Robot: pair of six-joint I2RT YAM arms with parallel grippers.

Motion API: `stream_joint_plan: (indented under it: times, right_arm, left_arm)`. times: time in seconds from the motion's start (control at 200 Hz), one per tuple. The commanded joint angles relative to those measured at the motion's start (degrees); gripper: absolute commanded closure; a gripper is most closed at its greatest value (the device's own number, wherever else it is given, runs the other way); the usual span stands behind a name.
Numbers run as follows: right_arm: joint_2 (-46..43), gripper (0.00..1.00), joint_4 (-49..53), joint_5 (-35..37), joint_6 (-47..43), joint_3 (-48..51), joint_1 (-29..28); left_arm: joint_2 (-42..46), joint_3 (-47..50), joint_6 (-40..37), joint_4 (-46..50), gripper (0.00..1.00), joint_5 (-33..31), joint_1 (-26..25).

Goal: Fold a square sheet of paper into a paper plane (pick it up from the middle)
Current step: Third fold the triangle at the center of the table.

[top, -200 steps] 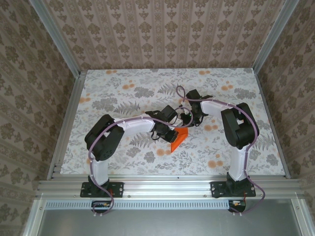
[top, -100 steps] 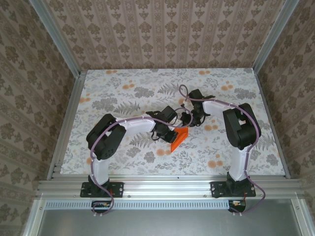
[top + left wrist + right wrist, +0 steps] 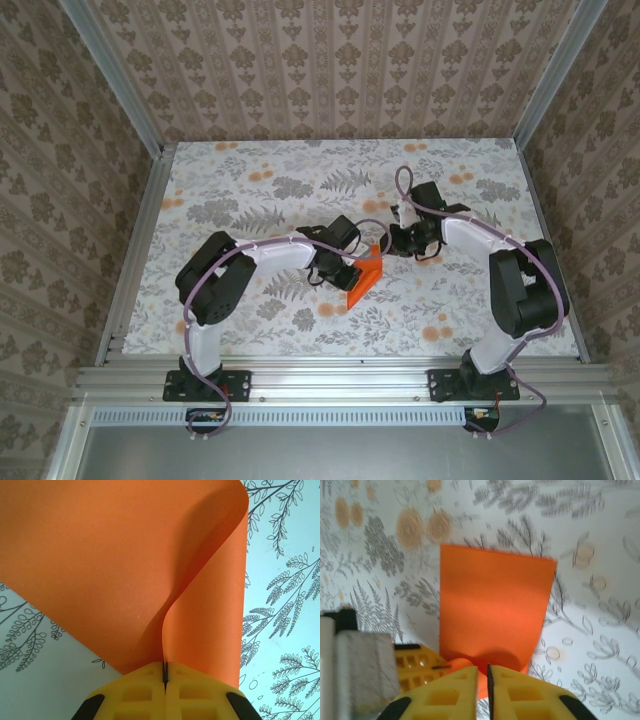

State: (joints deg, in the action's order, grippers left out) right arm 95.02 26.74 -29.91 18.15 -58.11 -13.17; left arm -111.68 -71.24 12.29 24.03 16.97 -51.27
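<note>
Left gripper point(image 3: 165, 674) at lower centre of its wrist view clamps the square sheet of paper point(image 3: 100, 555), which curls upward. Right gripper point(image 3: 483, 672) stands at the sheet's near edge, jaws nearly closed.

Orange sheet of paper point(image 3: 492, 605) sits centre frame on the floral table point(image 3: 600, 540), far edge straight. Right gripper point(image 3: 482, 680) is at its near edge, jaws almost together, with orange showing in the slit. Left gripper point(image 3: 437, 669) is just left, against the paper.
</note>
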Motion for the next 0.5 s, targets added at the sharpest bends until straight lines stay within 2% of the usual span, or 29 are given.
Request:
stream_joint_plan:
  times: [0.0,0.205,0.495]
  right_arm:
    - [-3.0,0.89,-3.0,-4.6,3.7,4.2,-0.2]
    - [-5.8,0.92,-7.5,-9.6,6.3,9.9,-0.7]
    - [-4.1,0.92,-12.3,-10.6,9.9,11.7,-2.9]
  left_arm:
    - [-0.9,0.0,-0.8,0.5,0.97,1.3,0.1]
    - [-0.4,-0.4,-0.9,0.4,0.97,1.4,0.1]
    - [-1.1,-1.0,-1.0,0.6,0.97,1.7,0.1]
